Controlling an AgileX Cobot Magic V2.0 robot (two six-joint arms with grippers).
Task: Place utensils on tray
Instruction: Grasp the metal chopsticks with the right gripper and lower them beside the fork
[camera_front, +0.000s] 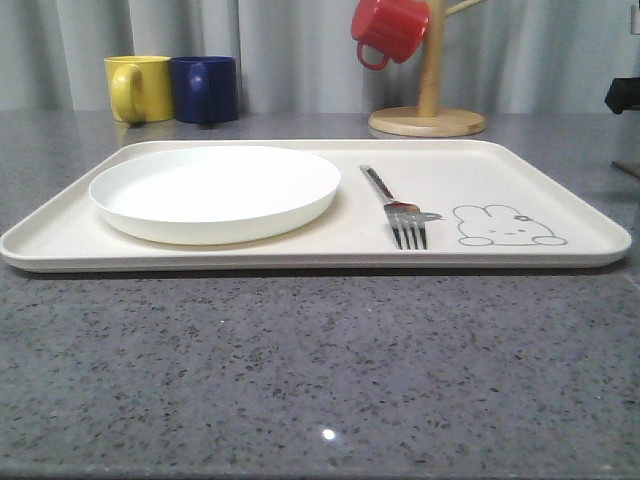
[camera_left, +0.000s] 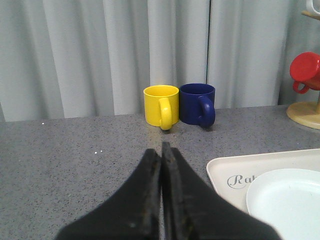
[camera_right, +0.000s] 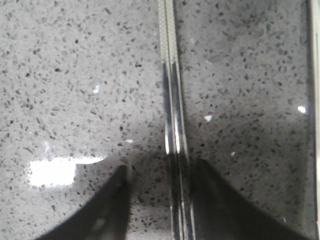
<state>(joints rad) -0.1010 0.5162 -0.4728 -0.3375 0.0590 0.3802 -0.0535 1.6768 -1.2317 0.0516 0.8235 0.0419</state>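
The cream tray (camera_front: 500, 170) with its rabbit drawing lies across the counter. A silver fork (camera_front: 396, 207) rests on it, tines toward me, just left of the rabbit. A pair of silver chopsticks (camera_right: 170, 95) lies side by side on the speckled counter. My right gripper (camera_right: 160, 172) is open just above them, and the chopsticks run between its fingers, close against one finger (camera_right: 210, 185). My left gripper (camera_left: 161, 152) is shut on nothing, hovering over bare counter beside the tray's corner (camera_left: 225, 167). The spoon is out of view.
A round white plate (camera_front: 215, 190) takes up the tray's left half. Yellow (camera_front: 138, 88) and dark blue (camera_front: 205, 88) mugs stand at the back left. A wooden mug stand (camera_front: 428, 118) with a red mug (camera_front: 388, 28) is behind the tray. A pale strip (camera_right: 315, 75) borders the right wrist view.
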